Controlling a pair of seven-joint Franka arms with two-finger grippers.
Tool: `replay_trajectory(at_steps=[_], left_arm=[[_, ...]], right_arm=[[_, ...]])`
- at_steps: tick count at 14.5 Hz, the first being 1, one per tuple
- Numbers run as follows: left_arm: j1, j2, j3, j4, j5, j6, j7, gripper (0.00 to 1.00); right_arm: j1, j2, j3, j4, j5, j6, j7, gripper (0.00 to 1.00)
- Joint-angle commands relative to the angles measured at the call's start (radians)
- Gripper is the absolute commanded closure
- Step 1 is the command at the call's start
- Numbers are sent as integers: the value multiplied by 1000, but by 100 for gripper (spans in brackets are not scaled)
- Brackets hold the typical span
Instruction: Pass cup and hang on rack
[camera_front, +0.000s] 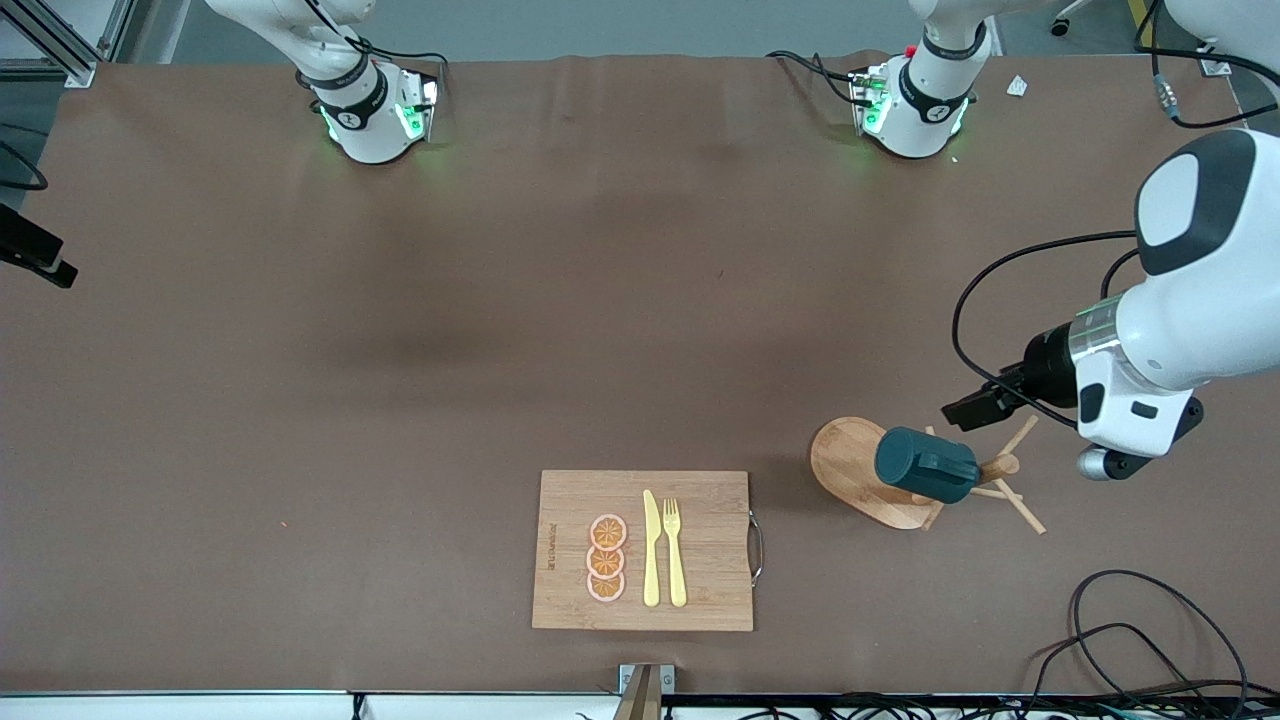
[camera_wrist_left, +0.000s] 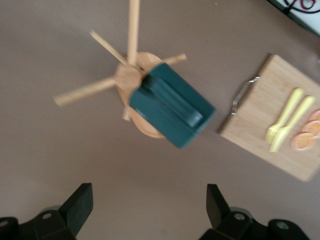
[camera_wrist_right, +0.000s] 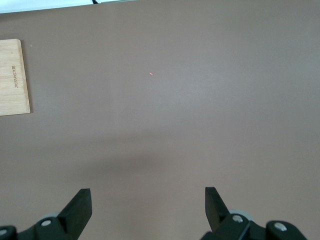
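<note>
teal cup (camera_front: 925, 466) is hung on the rack (camera_front: 868, 472); left gripper (camera_wrist_left: 149, 210) is held wide above it, right gripper (camera_wrist_right: 148, 210) wide over bare surface (camera_wrist_right: 200, 100), waiting. a straight, clean retreat is advised.

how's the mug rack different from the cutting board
The rack has an oval base with a post and thin pegs; the cutting board is a flat rectangle with a metal handle. The rack carries the cup hung on a peg; the board holds a knife, fork and orange slices. Both are light wood.
</note>
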Motion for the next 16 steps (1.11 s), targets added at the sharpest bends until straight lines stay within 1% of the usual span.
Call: replay_trajectory(at_steps=[1,2,4,5,6,7,8,10,12,14,16], left_arm=[[-26,-147,10,-36,152,-42,205,0],[-26,-181,36,-41,154,-45,268,0],[-58,-266,128,-72,128,-94,376,0],[-87,-299,183,-85,93,-117,419,0],[-130,-331,254,-99,49,-135,452,0],[-177,-352,323,-115,30,-151,472,0],[-211,-369,373,-128,24,-168,489,0],[-210,-397,391,-164,-14,-183,529,0],[-206,-434,402,-210,-19,-183,537,0],[-181,-445,399,-230,-34,-183,540,0],[-152,-463,402,-257,-99,-183,560,0]], right_arm=[[-9,4,6,12,2,-6,-1,0],[-9,3,6,12,0,-5,-1,0],[-9,4,6,12,0,-6,-1,0],[-9,4,6,12,0,-6,-1,0],[-9,4,6,12,0,-5,-1,0],[-9,4,6,12,2,-6,-1,0],[-9,4,6,12,0,-5,-1,0],[-11,4,6,12,0,-6,-1,0],[-9,4,6,12,0,-6,-1,0],[-9,4,6,13,0,-5,-1,0],[-9,4,6,12,0,-5,-1,0]])
